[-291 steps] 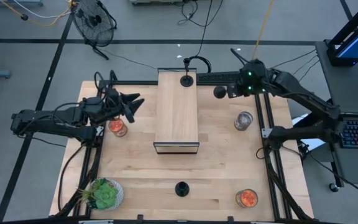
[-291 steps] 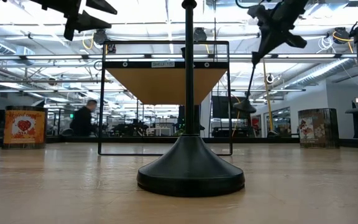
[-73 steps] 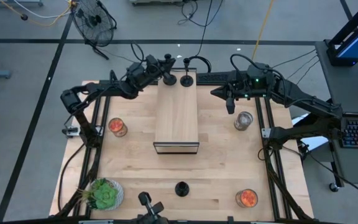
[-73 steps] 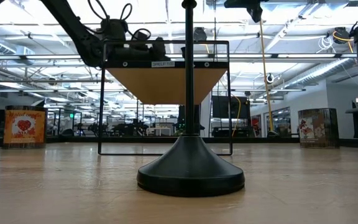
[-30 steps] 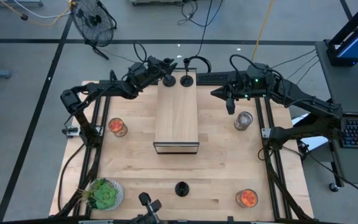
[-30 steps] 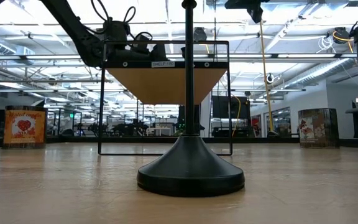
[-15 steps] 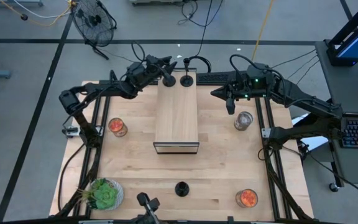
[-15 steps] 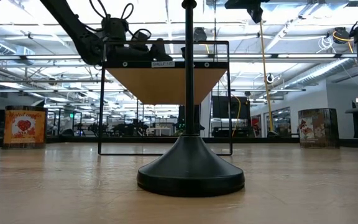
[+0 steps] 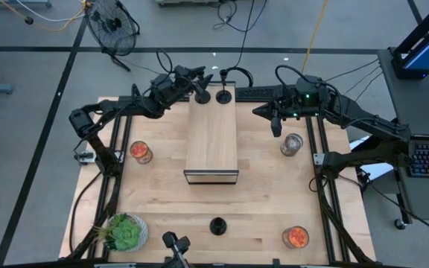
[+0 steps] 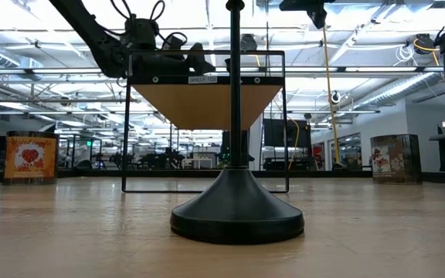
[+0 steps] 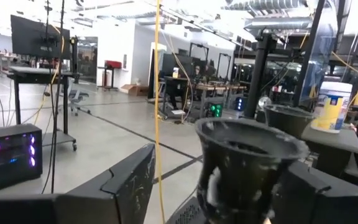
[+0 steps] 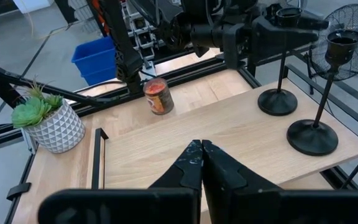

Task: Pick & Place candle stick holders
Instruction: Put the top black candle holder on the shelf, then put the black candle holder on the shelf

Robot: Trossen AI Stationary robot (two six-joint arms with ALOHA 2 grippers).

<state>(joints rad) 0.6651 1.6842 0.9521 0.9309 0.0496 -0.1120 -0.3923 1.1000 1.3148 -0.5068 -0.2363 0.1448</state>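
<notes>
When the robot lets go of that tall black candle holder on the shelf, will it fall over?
Probably not. The candle holder stands upright on a wide round base, flat on the wooden shelf. Its stem is thin and tall with a cup on top, so a sideways bump from the left gripper could likely tip it.

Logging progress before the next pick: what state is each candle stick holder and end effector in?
Left end effector: open, straddling the left shelf holder's cup.
Left shelf holder: upright on the shelf.
Right shelf holder: upright on the shelf, free.
Table holder: upright on the table, untouched.
Right end effector: shut, empty, above the table.
</notes>
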